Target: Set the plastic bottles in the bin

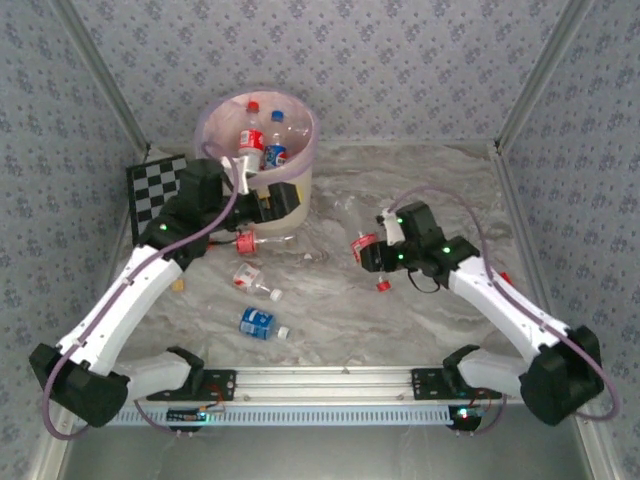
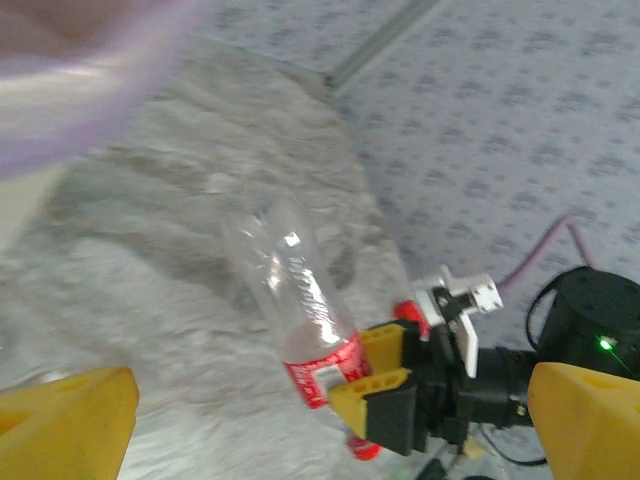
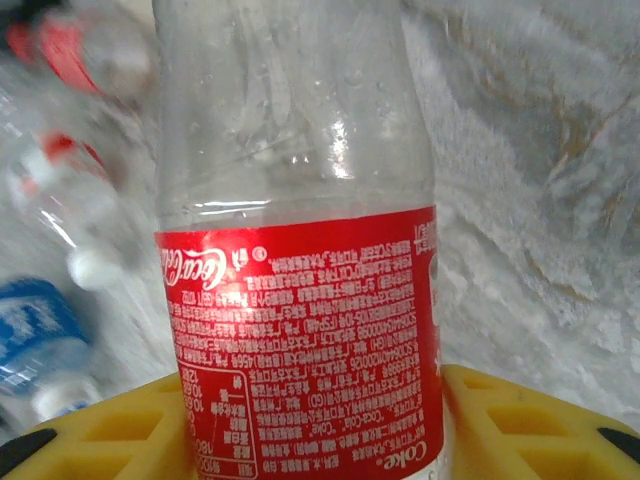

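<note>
The right claw (image 1: 366, 250), clamped on a red-labelled bottle (image 3: 300, 250) over the bench's (image 1: 450, 180) right half, appears to be at the carry step; next it must pass the bottle to the spread-jawed left claw, for the bin (image 1: 308, 150) near the far-left corner.

Clear crushed bottles (image 1: 256, 322) lie scattered near the pink-lined cream bin (image 1: 305, 175), which holds several more.

The right hand (image 2: 366, 368) grips a red-labelled bottle (image 2: 300, 300), marbled table (image 2: 150, 250) behind it.
</note>
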Robot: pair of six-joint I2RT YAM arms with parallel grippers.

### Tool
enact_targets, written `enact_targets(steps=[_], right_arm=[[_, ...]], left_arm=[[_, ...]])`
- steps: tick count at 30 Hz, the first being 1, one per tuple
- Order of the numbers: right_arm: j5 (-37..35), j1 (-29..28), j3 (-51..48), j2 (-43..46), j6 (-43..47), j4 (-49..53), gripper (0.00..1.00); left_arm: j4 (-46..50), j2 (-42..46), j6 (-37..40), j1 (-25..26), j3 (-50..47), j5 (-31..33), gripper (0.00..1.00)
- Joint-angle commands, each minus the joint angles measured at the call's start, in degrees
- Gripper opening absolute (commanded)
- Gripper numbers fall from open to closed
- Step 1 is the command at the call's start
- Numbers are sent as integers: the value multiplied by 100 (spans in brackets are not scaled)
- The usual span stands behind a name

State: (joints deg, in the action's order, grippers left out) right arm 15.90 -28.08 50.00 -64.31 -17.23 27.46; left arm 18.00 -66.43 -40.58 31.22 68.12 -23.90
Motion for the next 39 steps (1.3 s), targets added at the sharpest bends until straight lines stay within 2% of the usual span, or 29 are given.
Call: enact_targets(steps=[1, 4, 7, 11, 16, 28, 31, 35, 39], right_arm=[[637, 83, -321, 419, -596, -1038, 52], [750, 25, -718, 774, -1026, -2052, 50], [685, -159, -910, 964, -1167, -2603, 50], [589, -393, -941, 1031, -1120, -2806, 49], [520, -521, -930, 1039, -1166, -3000, 48], [449, -585, -799, 851, -1072, -2924, 49], [379, -605, -698, 824, -950, -2745, 58], [90, -650, -483, 911, -595, -2185, 88], [-228, -629, -359, 1111, -306, -1534, 98]], left_arm=[[-1721, -119, -691, 488, -389, 53, 99], [-2462, -402, -1065, 871, -609, 382, 98], [-2508, -706, -1107, 1103, -536, 524, 96], [-2609, -1034, -1067, 1326, -412, 634, 88], [-2661, -1377, -1063, 1458, -325, 573, 86], [-2517, -1430, -977, 1460, -256, 580, 57], [-2355, -1456, -873, 1464, -138, 580, 52], [-1811, -1429, -457, 1353, 249, 550, 48], [-782, -1345, 325, 881, 1185, 522, 44]])
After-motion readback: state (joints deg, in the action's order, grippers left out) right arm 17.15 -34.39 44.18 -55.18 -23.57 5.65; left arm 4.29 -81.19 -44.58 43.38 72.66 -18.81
